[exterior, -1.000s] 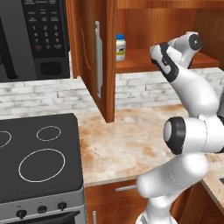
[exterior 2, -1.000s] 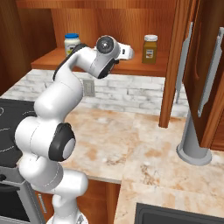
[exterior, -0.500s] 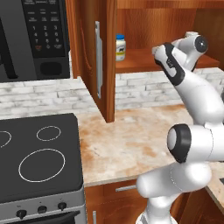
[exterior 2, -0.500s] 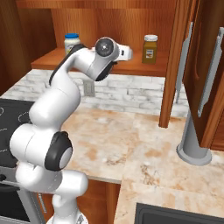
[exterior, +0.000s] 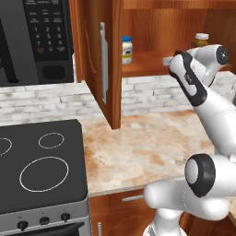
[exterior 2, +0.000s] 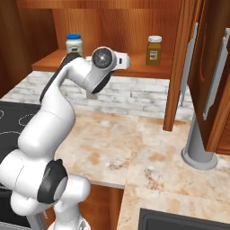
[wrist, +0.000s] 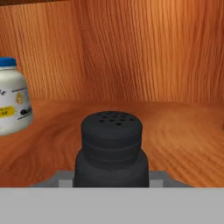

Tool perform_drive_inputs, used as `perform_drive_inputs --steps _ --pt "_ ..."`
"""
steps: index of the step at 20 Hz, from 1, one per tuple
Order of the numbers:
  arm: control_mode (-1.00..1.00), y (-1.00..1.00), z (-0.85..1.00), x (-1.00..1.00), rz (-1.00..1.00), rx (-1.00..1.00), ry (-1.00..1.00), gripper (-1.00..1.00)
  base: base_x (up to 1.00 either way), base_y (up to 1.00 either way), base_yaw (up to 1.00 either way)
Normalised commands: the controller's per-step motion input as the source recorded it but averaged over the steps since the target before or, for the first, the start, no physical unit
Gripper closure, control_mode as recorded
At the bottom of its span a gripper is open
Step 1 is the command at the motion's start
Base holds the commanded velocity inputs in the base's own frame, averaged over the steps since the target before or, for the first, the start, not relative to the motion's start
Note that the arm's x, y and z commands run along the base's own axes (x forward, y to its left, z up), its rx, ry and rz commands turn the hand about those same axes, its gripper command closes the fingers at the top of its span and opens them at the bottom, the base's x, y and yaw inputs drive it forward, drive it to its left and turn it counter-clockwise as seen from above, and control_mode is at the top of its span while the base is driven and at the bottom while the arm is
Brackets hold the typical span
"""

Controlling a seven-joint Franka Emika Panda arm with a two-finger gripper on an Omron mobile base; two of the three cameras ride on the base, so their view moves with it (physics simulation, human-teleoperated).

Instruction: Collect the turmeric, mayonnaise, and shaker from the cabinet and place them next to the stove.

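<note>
**A:** Quickly, what's changed in the last second?

**B:** Not much. The stove (exterior: 41,156) on the left, the cabinet (exterior: 94,55) door and the jars haven't shifted. The arm's elbow has sunk a bit lower and to the right, while the hand has drawn back from the shelf. The gripper (wrist: 111,177) has stayed closed, clamped on the shaker (wrist: 111,148).

**A:** Is the shaker off the shelf?

**B:** Can't tell. It's inside the cabinet between the two jars, right up against the hand camera with its holed black top showing. I'd call the grasp done and the pull-out under way. Nothing is beside the stove yet, so the task is at an early stage.

**A:** Any writing, left to right?

**B:** The microwave (exterior: 44,37) keypad has rows of pale characters, too small to read. The mayonnaise (exterior: 126,50), left of the shaker on the shelf, has a blue lid and a white label with dark print and a yellow mark, but no words come out. The shaker is plain black with no label. The turmeric (exterior 2: 154,50), on the right, has a pale lid and a label with a dark smudge of print that can't be read. No brand shows anywhere.
</note>
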Motion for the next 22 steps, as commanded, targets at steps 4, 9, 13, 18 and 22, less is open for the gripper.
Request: perform_drive_inputs --steps 4,9,13,18,22 --pt "-1.0 0.39 -0.33 -0.7 0.14 -0.06 -0.01 1.0 0.0 0.0 0.0" --pt "-1.0 0.56 -0.56 -0.47 0.27 -0.03 0.0 1.0 0.0 0.0 0.0" --pt "-1.0 0.77 -0.74 -0.25 0.32 -0.01 0.0 1.0 0.0 0.0 0.0" --pt "-1.0 0.85 -0.75 -0.03 0.32 0.0 0.0 1.0 0.0 0.0 0.0" --pt "-1.0 0.7 -0.71 0.2 0.26 0.0 0.0 1.0 0.0 0.0 0.0"
